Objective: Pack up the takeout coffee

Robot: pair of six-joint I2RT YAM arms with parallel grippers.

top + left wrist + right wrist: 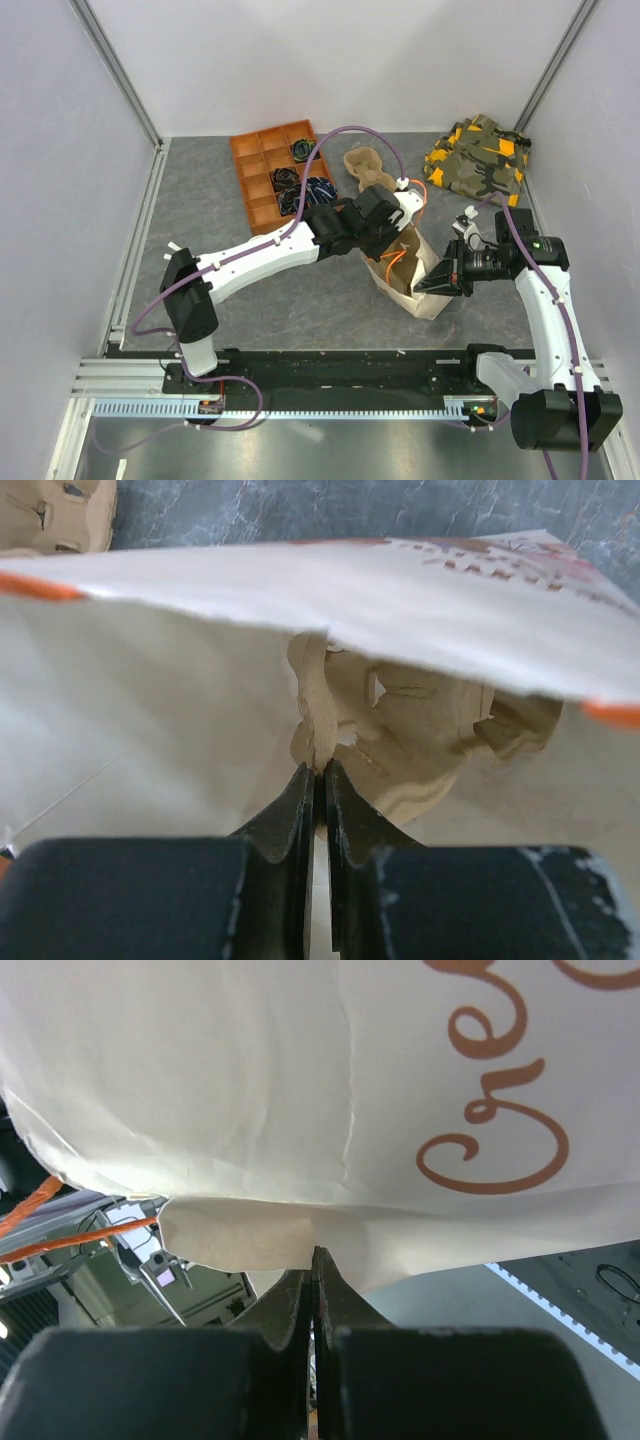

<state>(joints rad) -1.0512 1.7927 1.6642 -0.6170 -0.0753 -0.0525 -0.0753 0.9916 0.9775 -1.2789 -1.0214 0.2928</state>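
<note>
No takeout coffee shows in any view. A white paper bag (428,283) with orange handles stands open at mid-table. My left gripper (321,767) reaches into the bag's mouth (398,243) and is shut on the rim of a moulded pulp cup carrier (420,742) inside the bag (140,720). My right gripper (316,1253) is shut on the bag's paper edge (250,1235), holding it from the right side (436,284). The bag's inside below the carrier is hidden.
A second pulp carrier (367,170) lies behind the bag and shows again in the left wrist view (55,515). An orange compartment tray (262,170) with dark items sits at the back left. A camouflage cloth (478,157) lies at the back right.
</note>
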